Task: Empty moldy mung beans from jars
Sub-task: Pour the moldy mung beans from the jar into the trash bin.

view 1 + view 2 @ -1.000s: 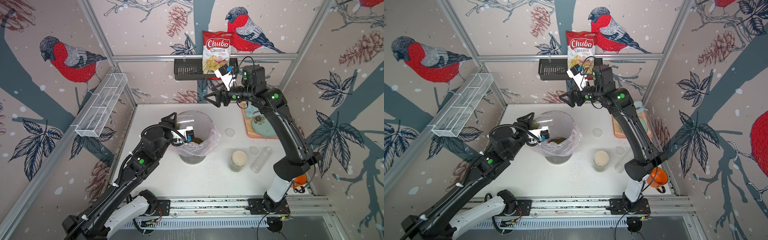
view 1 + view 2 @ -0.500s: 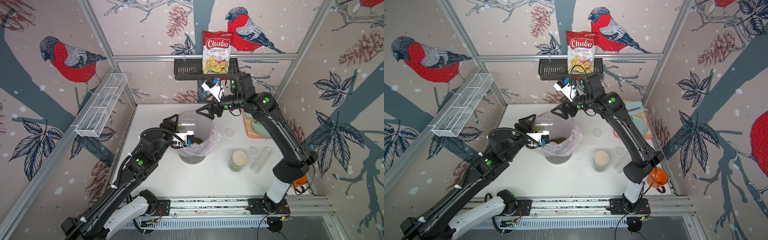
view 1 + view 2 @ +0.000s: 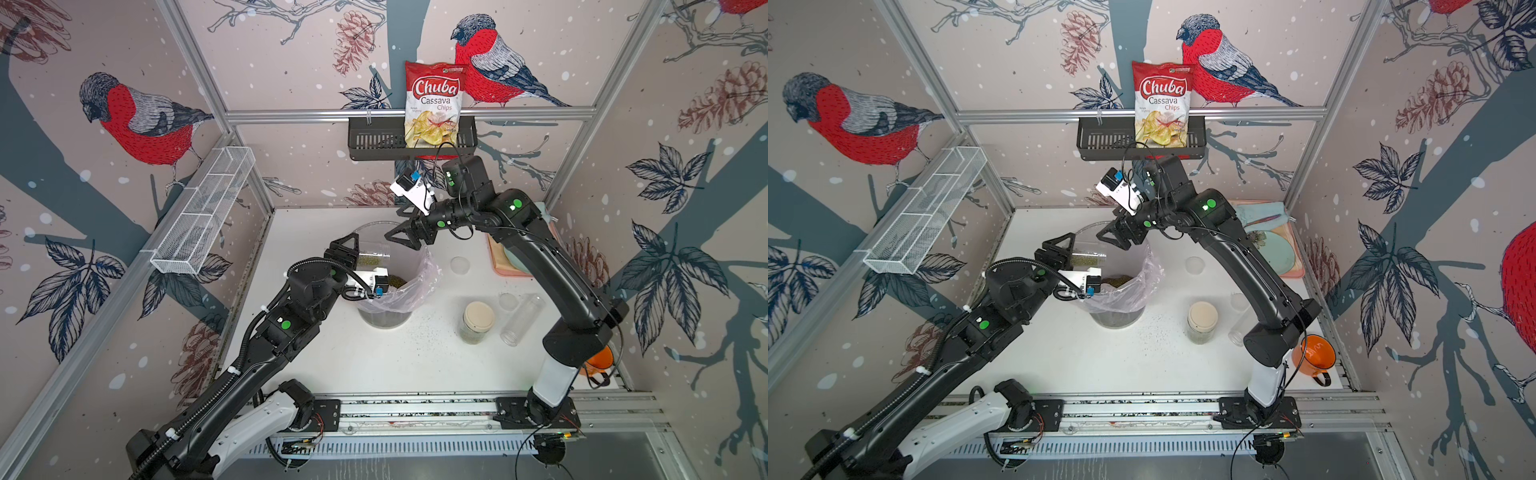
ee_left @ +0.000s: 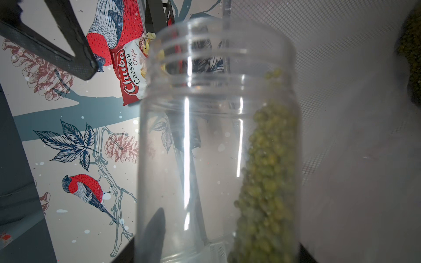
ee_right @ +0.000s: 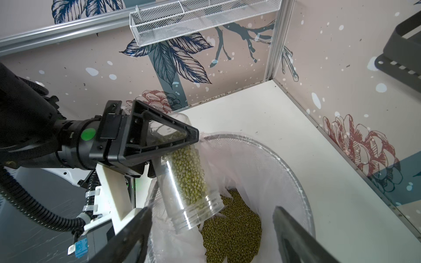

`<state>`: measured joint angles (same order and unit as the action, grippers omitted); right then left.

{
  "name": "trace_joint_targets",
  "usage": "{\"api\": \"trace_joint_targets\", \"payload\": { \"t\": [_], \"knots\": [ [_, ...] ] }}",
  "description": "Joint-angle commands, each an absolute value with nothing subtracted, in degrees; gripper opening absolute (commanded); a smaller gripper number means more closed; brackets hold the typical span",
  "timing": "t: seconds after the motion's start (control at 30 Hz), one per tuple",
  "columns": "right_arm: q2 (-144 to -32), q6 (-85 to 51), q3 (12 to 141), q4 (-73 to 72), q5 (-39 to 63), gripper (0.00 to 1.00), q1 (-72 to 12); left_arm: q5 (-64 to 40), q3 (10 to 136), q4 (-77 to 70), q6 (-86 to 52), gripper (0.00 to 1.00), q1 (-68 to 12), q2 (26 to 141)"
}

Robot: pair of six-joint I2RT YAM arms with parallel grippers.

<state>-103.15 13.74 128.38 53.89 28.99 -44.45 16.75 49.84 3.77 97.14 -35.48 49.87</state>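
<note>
We tilt the jar [image 5: 189, 182] pinched in the left gripper [image 5: 177, 148], mouth beyond the fingertips, to pour mung beans [image 5: 232, 227] into the bin [image 5: 284, 164]; right gripper [image 3: 399, 228] spread, empty

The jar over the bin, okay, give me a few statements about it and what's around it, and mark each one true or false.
1. The left gripper holds a clear jar tilted, mouth toward the lined bin. True.
2. That jar is empty. False: mung beans lie along its lower side.
3. The right gripper grips the jar's mouth. False: its fingers stand apart above the bin and hold nothing.
4. A cream-lidded jar stands upright on the table. True.
5. Beans lie in the bottom of the bin. True.
</note>
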Motion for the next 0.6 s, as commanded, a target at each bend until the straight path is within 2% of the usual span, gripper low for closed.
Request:
{"api": "trace_joint_targets", "payload": {
  "t": [0.0,0.23,0.57],
  "knots": [
    [-103.51,14.77,128.06,53.96,27.84,0.84,-44.9,18.93,49.83,0.66,102.0,0.0,-35.6,50.1],
    [-104.45,15.79,127.92,54.7,26.72,0.84,-45.98,22.11,49.83,0.2,107.52,0.0,-35.68,51.36],
    [-106.08,17.75,128.92,56.16,26.17,0.83,-47.83,20.36,50.78,-1.32,108.81,0.0,-36.02,51.84]
  ]
}}
